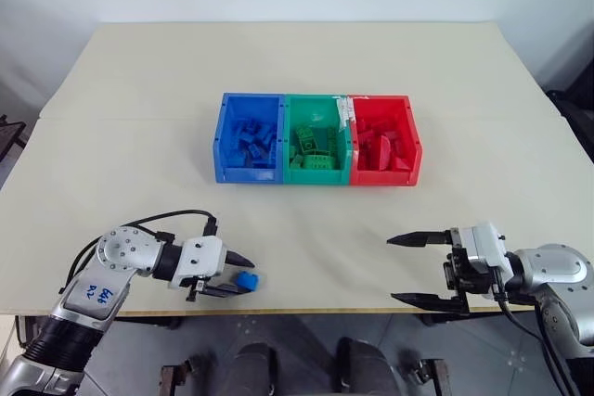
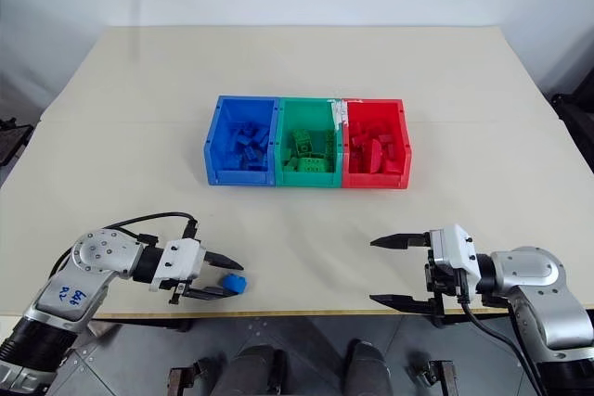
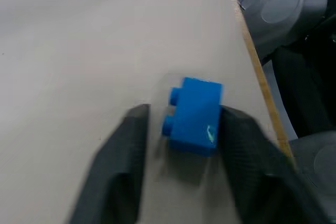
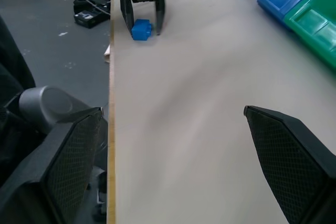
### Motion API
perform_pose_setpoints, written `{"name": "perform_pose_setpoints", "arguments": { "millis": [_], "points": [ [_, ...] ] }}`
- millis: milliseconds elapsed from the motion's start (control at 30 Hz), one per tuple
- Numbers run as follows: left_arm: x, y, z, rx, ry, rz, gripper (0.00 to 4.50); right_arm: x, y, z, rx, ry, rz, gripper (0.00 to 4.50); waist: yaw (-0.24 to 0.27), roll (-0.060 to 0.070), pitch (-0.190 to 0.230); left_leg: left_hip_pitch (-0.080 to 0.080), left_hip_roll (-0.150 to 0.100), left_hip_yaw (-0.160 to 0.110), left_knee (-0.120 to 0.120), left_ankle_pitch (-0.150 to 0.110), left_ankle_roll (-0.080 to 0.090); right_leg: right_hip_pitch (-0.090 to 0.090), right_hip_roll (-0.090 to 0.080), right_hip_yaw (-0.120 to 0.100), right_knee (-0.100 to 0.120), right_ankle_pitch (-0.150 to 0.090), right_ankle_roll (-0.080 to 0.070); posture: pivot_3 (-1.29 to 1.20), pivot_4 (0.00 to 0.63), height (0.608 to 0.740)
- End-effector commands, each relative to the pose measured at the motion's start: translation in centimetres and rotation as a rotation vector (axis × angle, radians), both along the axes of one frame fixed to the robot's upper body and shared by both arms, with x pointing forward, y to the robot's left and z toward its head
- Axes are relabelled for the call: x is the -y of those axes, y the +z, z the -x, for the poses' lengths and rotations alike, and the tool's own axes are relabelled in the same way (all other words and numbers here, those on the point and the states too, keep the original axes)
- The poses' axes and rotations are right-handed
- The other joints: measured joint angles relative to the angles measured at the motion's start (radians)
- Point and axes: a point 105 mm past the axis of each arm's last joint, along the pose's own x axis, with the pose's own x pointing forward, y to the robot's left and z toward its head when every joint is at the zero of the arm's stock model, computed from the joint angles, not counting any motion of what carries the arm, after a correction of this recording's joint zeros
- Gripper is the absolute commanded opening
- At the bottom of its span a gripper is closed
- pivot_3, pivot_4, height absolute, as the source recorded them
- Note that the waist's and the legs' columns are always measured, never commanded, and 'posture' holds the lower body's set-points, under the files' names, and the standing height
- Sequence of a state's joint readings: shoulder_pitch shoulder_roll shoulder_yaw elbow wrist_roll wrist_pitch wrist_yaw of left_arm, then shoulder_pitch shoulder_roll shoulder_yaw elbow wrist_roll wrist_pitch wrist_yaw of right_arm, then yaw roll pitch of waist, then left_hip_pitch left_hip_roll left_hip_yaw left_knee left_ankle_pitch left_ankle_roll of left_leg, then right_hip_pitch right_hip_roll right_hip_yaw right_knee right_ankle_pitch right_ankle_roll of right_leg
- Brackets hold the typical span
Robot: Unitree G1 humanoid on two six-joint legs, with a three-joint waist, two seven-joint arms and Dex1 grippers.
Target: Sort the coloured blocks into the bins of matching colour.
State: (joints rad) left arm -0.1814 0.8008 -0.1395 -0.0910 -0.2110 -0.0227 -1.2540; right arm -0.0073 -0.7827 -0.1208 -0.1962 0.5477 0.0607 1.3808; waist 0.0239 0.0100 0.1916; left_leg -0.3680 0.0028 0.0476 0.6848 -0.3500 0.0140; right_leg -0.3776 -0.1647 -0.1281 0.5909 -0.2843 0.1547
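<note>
Now blue block (image 1: 246, 280) sits btwn left pincer (image 1: 238, 274) fingers, near table edge.

Both arms are silver-grey metal with rounded joint housings, and black cables loop along them. The left arm (image 1: 102, 275) bears blue handwritten marks on its casing. Each gripper has a white block and two black, tapered fingers with cross-hatched pads (image 4: 283, 156).

Head cameras overlook the table (image 1: 306, 62); wrist cameras skim its near edge

Whether the left gripper (image 1: 238, 274) actually clamps the blue block (image 1: 246, 280) stays unclear.
</note>
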Motion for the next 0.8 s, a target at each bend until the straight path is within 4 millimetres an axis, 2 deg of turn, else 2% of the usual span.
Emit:
{"name": "perform_pose_setpoints", "arguments": {
  "millis": [33,133,233,300,367,400,500,600,733,800],
  "points": [
    [-0.2,0.6,-0.3,0.017,0.045,0.063,0.93,0.0,0.4,0.1,0.057,0.007,0.004,4.5,0.001,0.0,0.0,0.0,0.0,0.0,0.0,0.0,0.0,0.0,0.0,0.0,0.0,0.0,0.0,0.0,0.15,0.74],
    [0.2,3.6,-1.8,0.122,0.146,0.25,0.93,-0.3,0.7,-0.3,0.065,-0.037,-0.052,4.5,0.002,0.0,0.0,0.0,0.0,-0.001,0.0,0.0,0.0,0.0,0.0,0.0,0.0,0.0,0.0,0.0,0.15,0.74],
    [-0.1,6.8,-3.7,0.148,0.296,0.437,0.93,-0.5,2.5,-1.8,0.097,-0.155,-0.193,4.5,0.001,0.0,0.0,-0.001,0.001,-0.002,0.002,0.0,0.0,0.001,0.0,-0.001,0.001,0.0,0.0,0.0,0.15,0.74],
    [-0.9,7.6,-5.8,0.155,0.448,0.465,0.93,-0.4,3.3,-2.5,0.131,-0.223,-0.252,4.5,0.002,0.0,0.0,0.0,0.001,-0.005,0.003,0.0,0.0,0.001,0.0,0.0,0.002,0.0,0.0,0.0,0.15,0.74],
    [-1.5,9.4,-8.8,0.212,0.632,0.539,0.93,-0.2,3.9,-3.5,0.178,-0.324,-0.33,4.5,0.005,0.0,0.0,0.0,0.0,-0.006,0.004,0.0,0.0,0.001,0.0,-0.001,0.003,0.0,0.0,0.0,0.15,0.74],
    [-1.2,10.2,-9.6,0.237,0.66,0.573,0.93,0.0,4.0,-3.8,0.204,-0.361,-0.347,4.5,0.005,-0.001,0.0,-0.001,0.0,-0.006,0.005,0.0,0.0,0.002,0.0,-0.001,0.003,0.0,0.0,0.0,0.15,0.74],
    [-0.2,11.7,-11.7,0.296,0.707,0.606,0.93,0.2,4.2,-4.4,0.254,-0.428,-0.364,4.5,0.005,-0.001,0.0,-0.002,-0.001,-0.006,0.006,0.0,0.0,0.002,0.0,-0.001,0.004,0.0,0.0,0.0,0.15,0.74],
    [-0.1,12.3,-14.0,0.342,0.773,0.625,0.93,0.2,4.0,-4.6,0.269,-0.445,-0.359,4.5,0.002,-0.001,0.0,-0.002,-0.002,-0.003,0.006,0.0,0.0,0.001,0.0,-0.001,0.003,0.0,0.0,0.0,0.15,0.74],
    [0.8,11.9,-14.6,0.278,0.729,0.636,2.26,0.0,4.0,-4.6,0.281,-0.439,-0.354,4.5,-0.004,-0.001,0.0,-0.002,-0.001,-0.002,0.005,0.0,0.0,0.001,0.0,-0.001,0.003,0.0,0.0,0.0,0.15,0.74],
    [0.4,12.0,-14.5,0.295,0.73,0.621,2.93,-0.1,4.2,-4.7,0.286,-0.44,-0.36,4.5,-0.005,-0.001,0.0,-0.001,-0.001,-0.002,0.005,0.0,0.0,0.001,0.0,-0.001,0.003,0.0,0.0,0.0,0.15,0.74]
  ]
}}
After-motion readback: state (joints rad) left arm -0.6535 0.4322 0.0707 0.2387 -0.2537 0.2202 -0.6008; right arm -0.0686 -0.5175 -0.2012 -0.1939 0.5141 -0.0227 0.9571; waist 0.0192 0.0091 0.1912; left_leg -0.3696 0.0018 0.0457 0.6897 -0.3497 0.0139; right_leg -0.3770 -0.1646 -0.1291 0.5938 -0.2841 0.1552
